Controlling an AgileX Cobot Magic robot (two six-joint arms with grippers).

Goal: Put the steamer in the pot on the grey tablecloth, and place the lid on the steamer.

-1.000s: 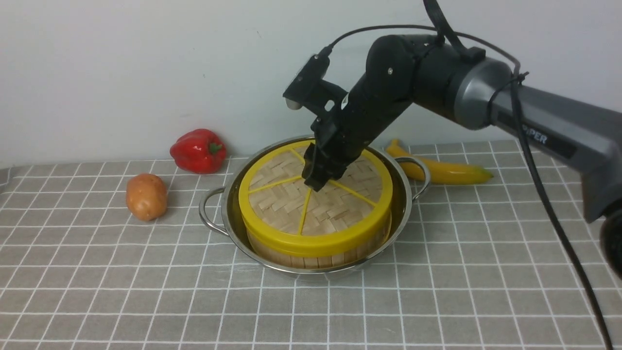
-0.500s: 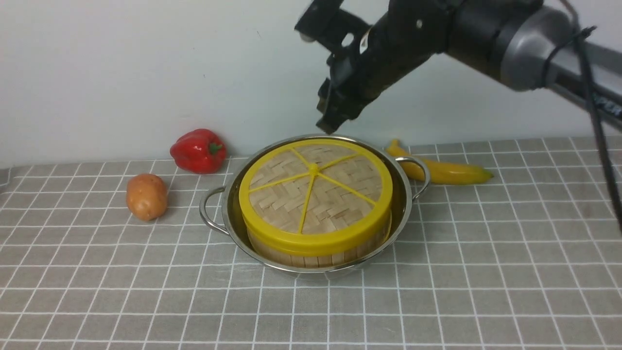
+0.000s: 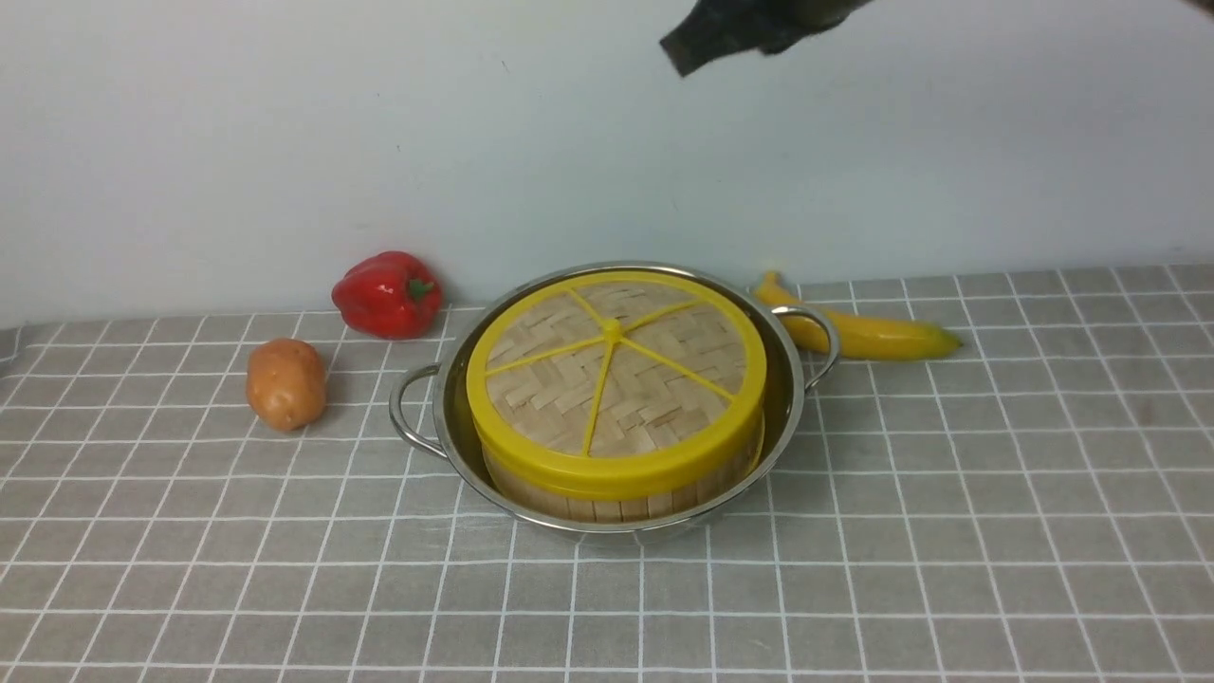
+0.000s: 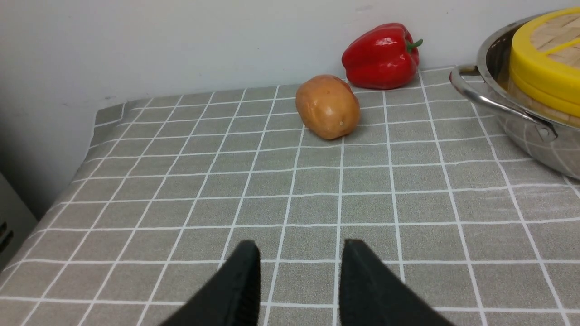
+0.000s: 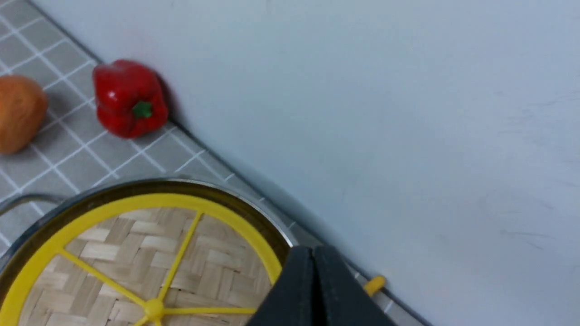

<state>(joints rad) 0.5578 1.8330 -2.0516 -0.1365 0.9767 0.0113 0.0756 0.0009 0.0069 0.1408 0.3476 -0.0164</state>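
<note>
Front view, what changed: a second ago you had the right claw (image 3: pixel 685 59) down on the centre knob of the lid (image 3: pixel 615 379); it has since let go and risen, and now only a dark tip shows at the upper edge, well above the pot (image 3: pixel 607 517).
Front view, task things: the lid lies flat on the steamer (image 3: pixel 621 495), whose slatted wall shows just under the yellow rim; the steamer sits inside the pot, and the pot stands on the grey tablecloth (image 3: pixel 948 531).
Front view, meaning for you: both placements look done, so judge the task as good as finished; what remains is to clear the arm.
Front view, bystanders: a red bell pepper (image 3: pixel 387 294) and a potato (image 3: pixel 285 383) lie left of the pot, a banana (image 3: pixel 868 332) just behind its right handle.
Left wrist view, claw: your left claw (image 4: pixel 301 267) hangs low over bare cloth with its fingers parted to a middling gap and nothing between them.
Left wrist view, pose: it sits well apart from the pot (image 4: pixel 521 122), facing the potato (image 4: pixel 328 106) and pepper (image 4: pixel 382 56); it plays no part here.
Right wrist view, claw: the two fingers are pressed together, empty.
Right wrist view, pose: the claw (image 5: pixel 313 256) is lifted clear, looking down past the far rim of the lid (image 5: pixel 149 267) toward the wall, tilted rather than plumb.
</note>
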